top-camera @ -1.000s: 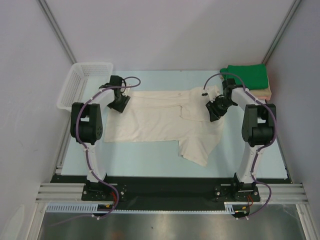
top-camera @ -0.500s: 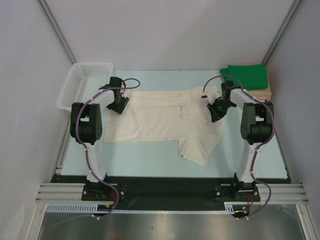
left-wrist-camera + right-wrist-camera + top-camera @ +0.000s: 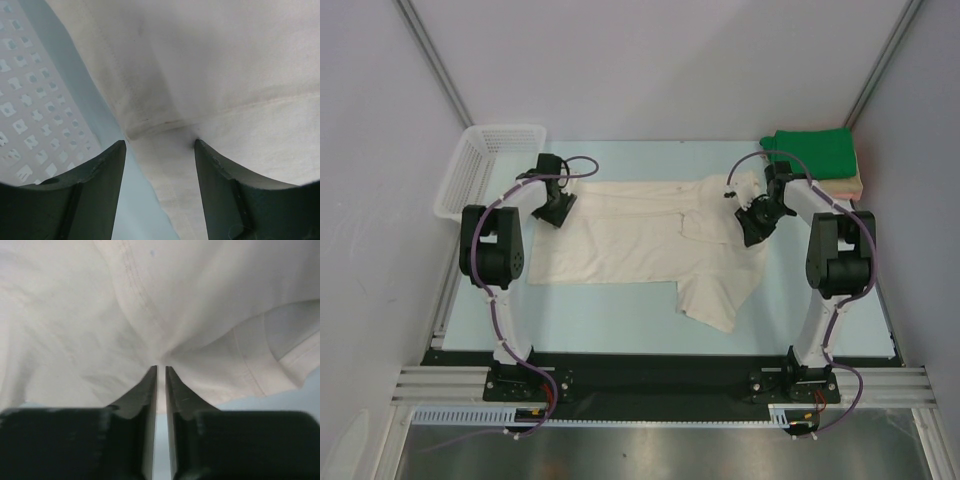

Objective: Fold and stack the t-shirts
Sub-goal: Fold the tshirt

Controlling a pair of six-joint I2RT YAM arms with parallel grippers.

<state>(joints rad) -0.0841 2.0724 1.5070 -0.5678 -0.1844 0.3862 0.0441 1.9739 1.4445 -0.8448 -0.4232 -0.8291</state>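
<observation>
Your right gripper (image 3: 753,218) edges slightly toward right edge, fingers pinched on cream t-shirt (image 3: 640,240); left gripper (image 3: 557,207) barely moves, fingers apart astride shirt's far-left hem; shirt lies spread mid-tabletop (image 3: 610,312); fold likely waits on left closing.

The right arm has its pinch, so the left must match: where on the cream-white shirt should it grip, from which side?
Probably the far-left corner of the cream-white t-shirt, at the stitched hem between the fingers of the open left gripper. Come down from the basket side: the hem lies flat with bare table beside it.
</observation>
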